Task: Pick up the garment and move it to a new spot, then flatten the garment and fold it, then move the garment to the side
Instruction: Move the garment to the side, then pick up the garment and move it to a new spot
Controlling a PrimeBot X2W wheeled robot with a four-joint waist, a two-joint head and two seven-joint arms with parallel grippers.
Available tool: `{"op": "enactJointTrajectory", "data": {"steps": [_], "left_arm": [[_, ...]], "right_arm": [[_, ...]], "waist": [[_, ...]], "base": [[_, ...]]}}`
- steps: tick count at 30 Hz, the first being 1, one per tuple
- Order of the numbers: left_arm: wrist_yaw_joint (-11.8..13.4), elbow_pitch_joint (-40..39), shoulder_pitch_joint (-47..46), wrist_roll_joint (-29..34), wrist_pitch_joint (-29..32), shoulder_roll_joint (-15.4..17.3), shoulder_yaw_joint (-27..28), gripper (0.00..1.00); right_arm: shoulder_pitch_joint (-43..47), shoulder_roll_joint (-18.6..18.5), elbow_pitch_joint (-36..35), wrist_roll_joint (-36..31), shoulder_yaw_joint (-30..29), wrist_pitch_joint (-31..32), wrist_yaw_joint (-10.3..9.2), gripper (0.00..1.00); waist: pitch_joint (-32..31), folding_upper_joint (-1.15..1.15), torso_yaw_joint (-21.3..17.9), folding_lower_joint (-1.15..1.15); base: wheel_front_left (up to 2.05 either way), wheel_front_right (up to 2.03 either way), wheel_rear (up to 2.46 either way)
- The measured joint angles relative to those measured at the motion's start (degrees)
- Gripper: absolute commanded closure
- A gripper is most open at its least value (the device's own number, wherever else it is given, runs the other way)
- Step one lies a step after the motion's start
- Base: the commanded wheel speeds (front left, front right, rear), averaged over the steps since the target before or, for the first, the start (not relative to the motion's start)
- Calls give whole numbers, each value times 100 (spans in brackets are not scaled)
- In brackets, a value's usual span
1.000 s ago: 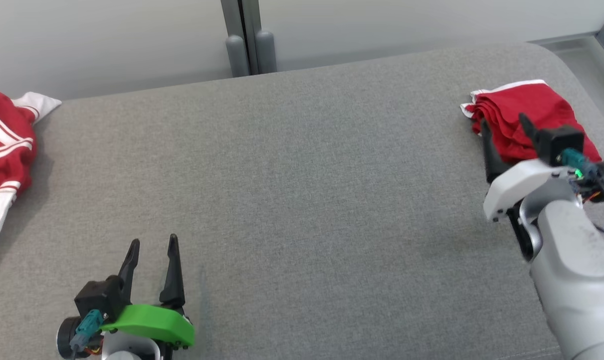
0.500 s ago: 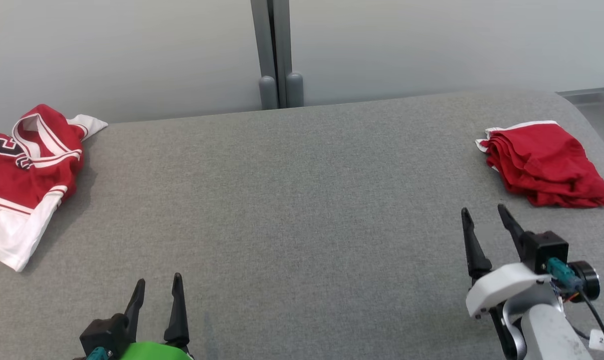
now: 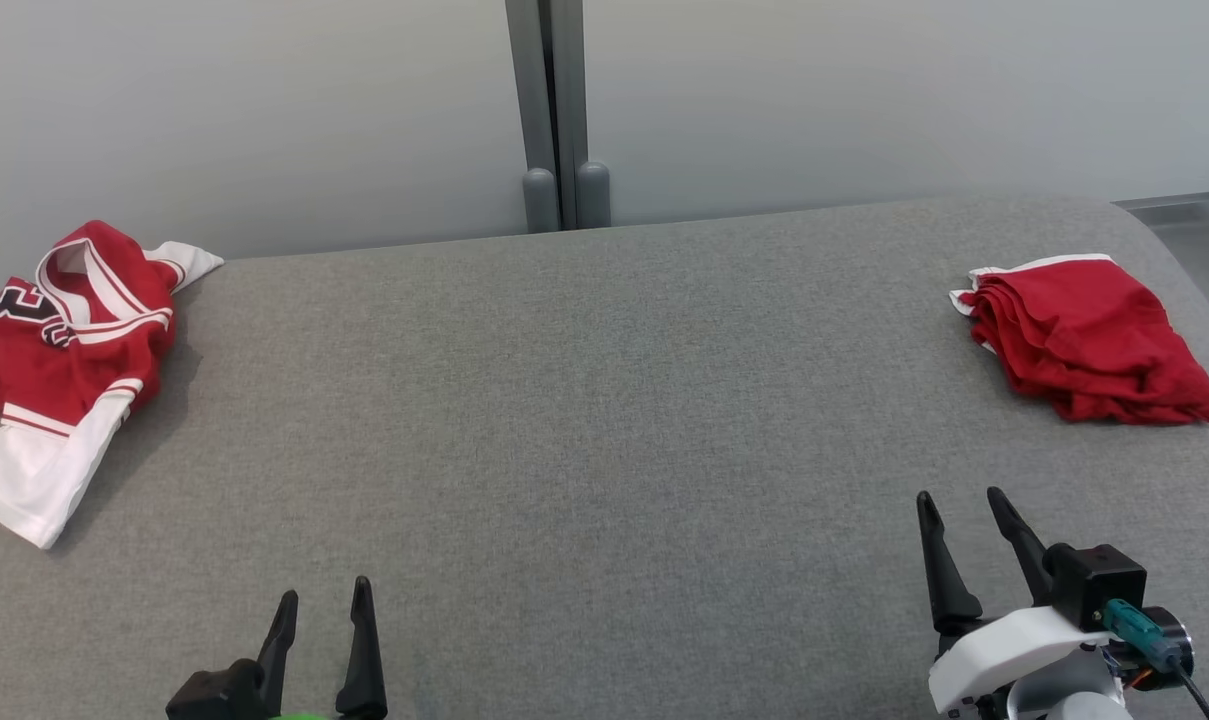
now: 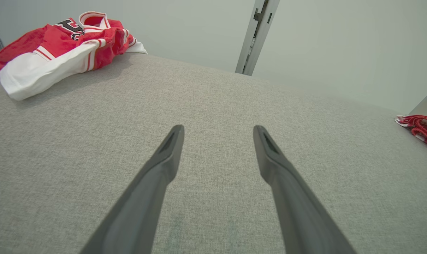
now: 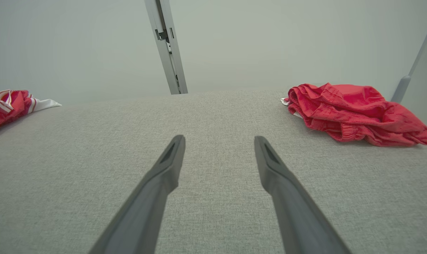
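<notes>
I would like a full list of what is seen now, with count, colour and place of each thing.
table: one, grey fabric top, across the whole head view
jersey: one, red and white, crumpled, far left on the table
folded garment: one, red with white trim, far right on the table
post: one, grey, behind the table's far edge, at the middle
wall: one, pale, behind the table
left gripper: one, dark, open, lower left
right gripper: one, dark, open, lower right

Bare lab: padded table (image 3: 604, 420), blank partitions (image 3: 264, 120)
</notes>
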Motion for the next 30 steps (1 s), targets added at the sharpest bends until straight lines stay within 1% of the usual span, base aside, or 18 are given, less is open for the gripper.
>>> {"op": "enactJointTrajectory", "data": {"steps": [7,20,24,30], "left_arm": [[0,16,16,-14,0,0,-20,0],[-2,46,-15,-13,0,0,-59,0],[0,26,-77,1,0,-2,-70,0],[-3,-13,-142,65,0,-4,-62,0]], "right_arm": [[1,1,10,48,153,-1,0,0],[-4,1,78,48,141,-1,0,0],[-4,0,70,15,112,-1,0,0],[-4,0,3,19,151,0,0,0]], "waist": [[-23,0,5,0],[-23,0,97,0],[-25,0,231,0],[-13,0,623,0]], "base": [[0,0,0],[0,0,0],[0,0,0],[0,0,0]]}}
